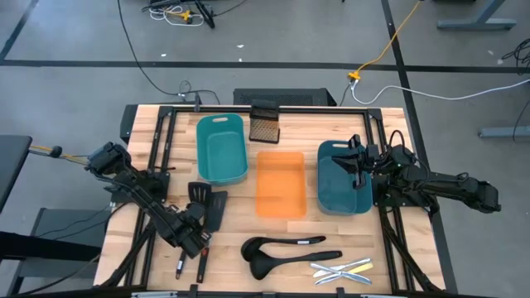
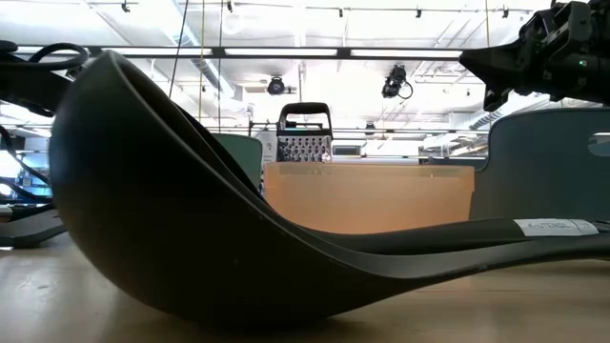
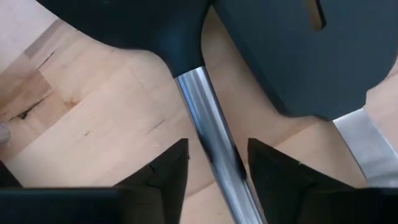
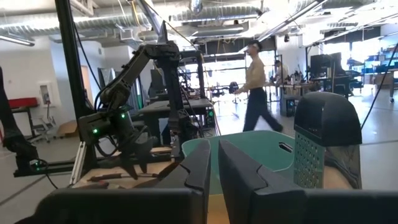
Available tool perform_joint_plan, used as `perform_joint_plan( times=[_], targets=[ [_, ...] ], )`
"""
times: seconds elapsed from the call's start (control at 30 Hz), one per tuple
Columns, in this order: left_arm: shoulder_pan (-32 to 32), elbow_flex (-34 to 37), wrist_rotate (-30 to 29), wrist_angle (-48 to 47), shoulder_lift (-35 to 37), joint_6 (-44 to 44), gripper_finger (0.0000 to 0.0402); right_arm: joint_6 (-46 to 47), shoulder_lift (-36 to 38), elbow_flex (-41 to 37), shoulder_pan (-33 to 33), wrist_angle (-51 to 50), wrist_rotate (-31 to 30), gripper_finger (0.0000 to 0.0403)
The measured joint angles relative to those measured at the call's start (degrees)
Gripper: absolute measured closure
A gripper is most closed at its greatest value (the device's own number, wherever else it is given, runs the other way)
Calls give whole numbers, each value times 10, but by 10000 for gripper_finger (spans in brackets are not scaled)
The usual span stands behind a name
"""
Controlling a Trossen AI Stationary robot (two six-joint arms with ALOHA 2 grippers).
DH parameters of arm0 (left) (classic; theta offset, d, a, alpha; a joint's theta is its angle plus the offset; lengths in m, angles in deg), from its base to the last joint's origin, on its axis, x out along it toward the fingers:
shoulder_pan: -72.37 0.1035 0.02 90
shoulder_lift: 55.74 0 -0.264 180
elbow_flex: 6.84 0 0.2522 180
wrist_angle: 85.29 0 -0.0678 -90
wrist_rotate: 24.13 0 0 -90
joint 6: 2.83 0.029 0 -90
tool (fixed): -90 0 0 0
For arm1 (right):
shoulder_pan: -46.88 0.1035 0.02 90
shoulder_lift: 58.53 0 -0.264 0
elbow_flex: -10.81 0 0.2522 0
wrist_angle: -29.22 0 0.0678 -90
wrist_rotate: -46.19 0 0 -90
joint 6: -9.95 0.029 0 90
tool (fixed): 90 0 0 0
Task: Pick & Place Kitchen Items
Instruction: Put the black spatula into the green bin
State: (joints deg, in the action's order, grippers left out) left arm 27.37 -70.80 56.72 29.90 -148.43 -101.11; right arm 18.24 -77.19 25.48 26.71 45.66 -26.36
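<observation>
oddly, left pincer (image 3: 214, 168) straddles spatula handle (image 3: 208, 124) (end cut off), fingers apart.

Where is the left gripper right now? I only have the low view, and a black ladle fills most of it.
Observer: The left gripper is down at the two spatulas, on the table's left side.
Operator: Has it gripped one?
Observer: Not yet. Its fingers sit either side of one metal handle, with gaps.
Operator: And the right arm?
Observer: The right gripper holds nothing, hovering over the blue tray.
</observation>
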Motion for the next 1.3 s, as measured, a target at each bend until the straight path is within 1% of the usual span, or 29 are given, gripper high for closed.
perform_joint_plan(
  times=[0.2,0.47,0.53,0.63,0.77,0.83,0.9,1.0,1.07,1.13,1.2,1.23,1.3],
  targets=[
    [-2,0,-2,-7,1,-5,328,-1,0,0,0,0,0,359],
    [-2,-2,-2,-30,1,-14,332,-1,0,0,0,0,0,359],
    [-2,-11,1,-53,1,-15,338,-1,0,0,0,0,0,359],
    [-2,-39,-1,-99,1,-3,360,-1,0,0,0,0,0,359],
    [-2,-97,-25,-154,1,22,392,-1,0,0,0,0,0,359],
    [-2,-129,-39,-181,1,34,399,-1,0,0,0,0,0,359],
    [-2,-154,-48,-204,1,34,396,-1,0,0,0,0,0,359],
    [2,-165,-50,-220,1,38,395,0,0,0,0,0,0,359],
    [2,-157,-44,-214,1,42,395,1,0,0,0,0,0,359],
    [0,-135,-25,-198,1,44,388,3,0,0,0,0,0,359],
    [-4,-108,-7,-157,1,50,361,2,0,0,0,0,0,359],
    [-9,-92,-3,-132,3,49,342,2,0,0,0,0,0,359],
    [-21,-59,10,-93,9,36,290,2,0,0,0,0,0,359]
  ],
)
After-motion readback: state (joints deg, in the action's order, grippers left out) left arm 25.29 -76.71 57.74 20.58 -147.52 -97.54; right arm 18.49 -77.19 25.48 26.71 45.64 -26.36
